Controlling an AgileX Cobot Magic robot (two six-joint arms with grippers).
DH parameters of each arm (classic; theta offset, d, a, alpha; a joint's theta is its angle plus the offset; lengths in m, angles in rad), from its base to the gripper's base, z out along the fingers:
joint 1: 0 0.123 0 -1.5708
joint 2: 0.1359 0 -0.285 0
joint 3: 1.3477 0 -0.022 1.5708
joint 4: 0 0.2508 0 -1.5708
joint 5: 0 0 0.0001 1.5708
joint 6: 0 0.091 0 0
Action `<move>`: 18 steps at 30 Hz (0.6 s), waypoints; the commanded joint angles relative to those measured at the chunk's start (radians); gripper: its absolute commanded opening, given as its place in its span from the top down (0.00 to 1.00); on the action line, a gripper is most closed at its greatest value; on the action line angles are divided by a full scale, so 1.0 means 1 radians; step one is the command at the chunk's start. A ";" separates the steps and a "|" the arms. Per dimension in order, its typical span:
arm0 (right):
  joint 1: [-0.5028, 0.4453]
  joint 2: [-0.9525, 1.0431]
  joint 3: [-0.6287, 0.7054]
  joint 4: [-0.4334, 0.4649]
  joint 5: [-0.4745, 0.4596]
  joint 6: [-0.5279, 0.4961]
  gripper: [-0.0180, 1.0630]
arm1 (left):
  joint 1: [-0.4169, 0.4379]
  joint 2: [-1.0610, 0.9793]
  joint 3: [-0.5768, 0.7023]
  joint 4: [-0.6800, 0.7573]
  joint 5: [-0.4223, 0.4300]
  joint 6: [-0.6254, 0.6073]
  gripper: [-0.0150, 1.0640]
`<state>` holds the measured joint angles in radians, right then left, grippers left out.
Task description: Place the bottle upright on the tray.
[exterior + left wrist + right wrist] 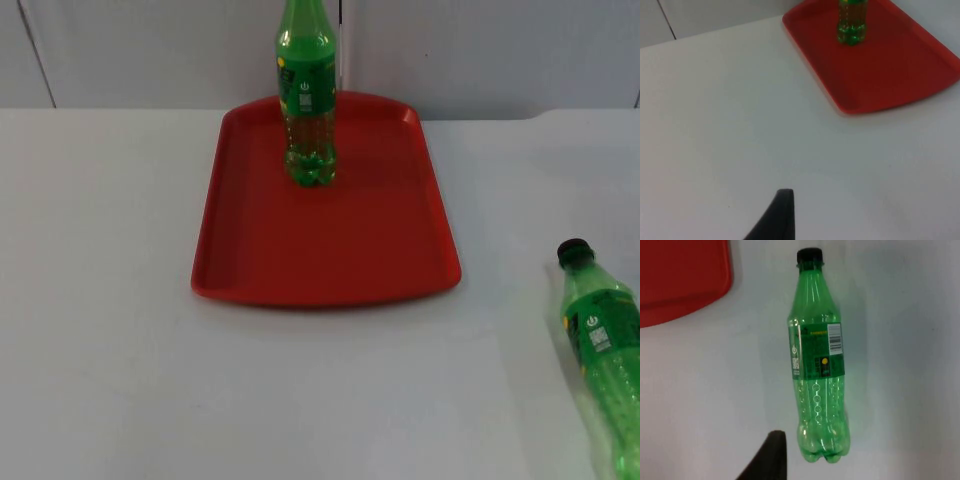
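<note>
While one green bottle (307,95) stands upright at the far end of the red tray (325,255), a second lying bottle (817,360) rests on the white counter (120,330) well right of the tray, black cap toward it (half done, by my judgement). Green label: barcode and small icons, no legible brand. Left gripper and right gripper: jaws' state cannot be told.
</note>
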<state>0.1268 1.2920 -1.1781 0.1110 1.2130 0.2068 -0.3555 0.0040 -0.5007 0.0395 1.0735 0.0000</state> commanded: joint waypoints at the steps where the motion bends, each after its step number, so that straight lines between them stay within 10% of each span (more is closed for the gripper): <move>1: 0.052 0.046 -0.007 -0.034 0.008 0.065 0.02 | -0.003 -0.004 0.005 0.002 0.001 0.000 0.01; 18: 0.247 0.309 -0.007 -0.130 -0.114 0.275 0.02 | -0.003 -0.004 0.005 0.002 0.001 0.000 0.01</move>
<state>0.3650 1.5725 -1.1781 -0.0140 1.1171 0.4572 -0.3555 0.0040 -0.5007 0.0395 1.0752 0.0000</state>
